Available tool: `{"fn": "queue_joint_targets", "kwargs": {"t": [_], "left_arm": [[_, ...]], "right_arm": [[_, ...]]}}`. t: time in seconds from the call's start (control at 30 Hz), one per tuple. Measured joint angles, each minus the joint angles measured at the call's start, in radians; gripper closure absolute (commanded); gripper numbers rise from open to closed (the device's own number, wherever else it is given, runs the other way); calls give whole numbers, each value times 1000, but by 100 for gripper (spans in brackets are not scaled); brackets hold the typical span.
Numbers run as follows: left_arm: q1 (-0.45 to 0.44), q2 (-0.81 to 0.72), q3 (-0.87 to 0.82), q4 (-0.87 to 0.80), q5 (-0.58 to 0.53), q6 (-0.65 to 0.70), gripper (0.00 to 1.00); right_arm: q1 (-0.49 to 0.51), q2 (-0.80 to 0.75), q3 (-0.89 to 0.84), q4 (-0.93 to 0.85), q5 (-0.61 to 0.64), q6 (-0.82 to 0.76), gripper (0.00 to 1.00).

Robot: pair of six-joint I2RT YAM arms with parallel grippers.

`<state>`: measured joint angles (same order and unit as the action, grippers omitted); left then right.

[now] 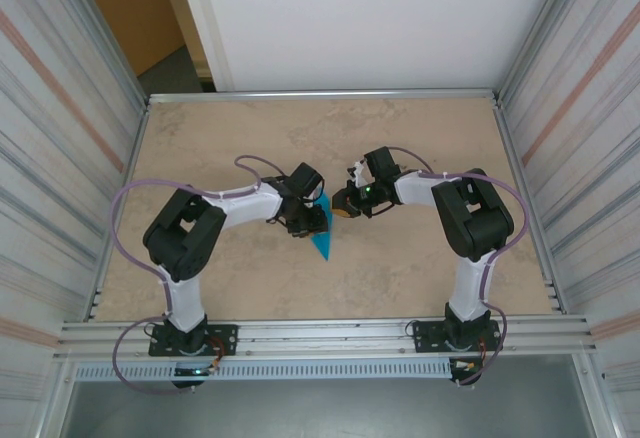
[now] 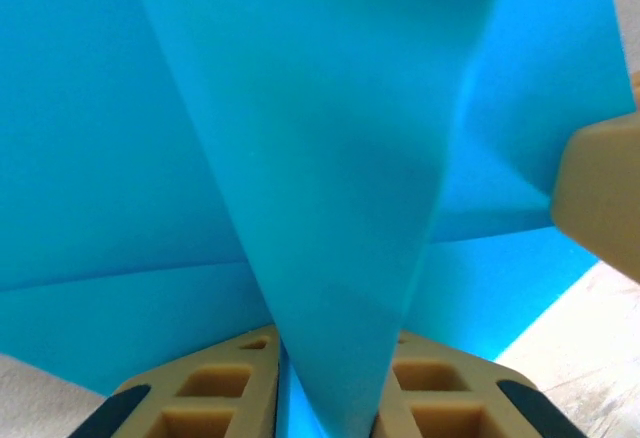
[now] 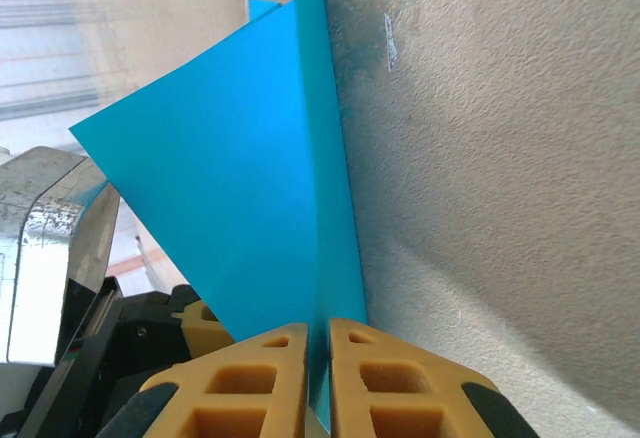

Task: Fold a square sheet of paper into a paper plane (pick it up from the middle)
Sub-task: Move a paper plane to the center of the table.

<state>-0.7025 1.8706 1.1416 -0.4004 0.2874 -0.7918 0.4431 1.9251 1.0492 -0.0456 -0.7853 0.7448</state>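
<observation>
Thin teal-blue paper sheet (image 1: 322, 236), part-folded to a pointed dart, is held mid-surface (image 1: 400, 138), pinched in left pincer (image 2: 330, 353) and narrow right pincer (image 3: 320, 338); wing folds judged outstanding.

Beige tabletop (image 1: 420, 128), corrugated side walls (image 1: 50, 158), white backboard (image 1: 380, 18)

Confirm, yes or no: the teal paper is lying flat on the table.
No: the folded teal paper stands on edge between the fingers of the right gripper, not flat on the table.
</observation>
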Motion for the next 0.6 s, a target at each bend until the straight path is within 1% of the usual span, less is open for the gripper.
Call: {"fn": "queue_joint_targets", "kwargs": {"t": [0.1, 0.23, 0.33, 0.47, 0.6], "left_arm": [[0, 0, 9, -12, -1, 0, 79], [0, 0, 26, -29, -2, 1, 82], [0, 0, 42, -53, -9, 3, 85], [3, 0, 64, -99, -28, 19, 87], [20, 0, 98, -159, -50, 66, 89]], "right_arm": [[-3, -6, 0, -6, 9, 5, 68], [-18, -39, 0, -26, 41, 2, 59], [-34, -72, 0, -46, 76, 0, 55], [-58, -121, -12, -65, 130, -6, 51], [-76, -169, -32, -81, 188, -21, 50]]}}
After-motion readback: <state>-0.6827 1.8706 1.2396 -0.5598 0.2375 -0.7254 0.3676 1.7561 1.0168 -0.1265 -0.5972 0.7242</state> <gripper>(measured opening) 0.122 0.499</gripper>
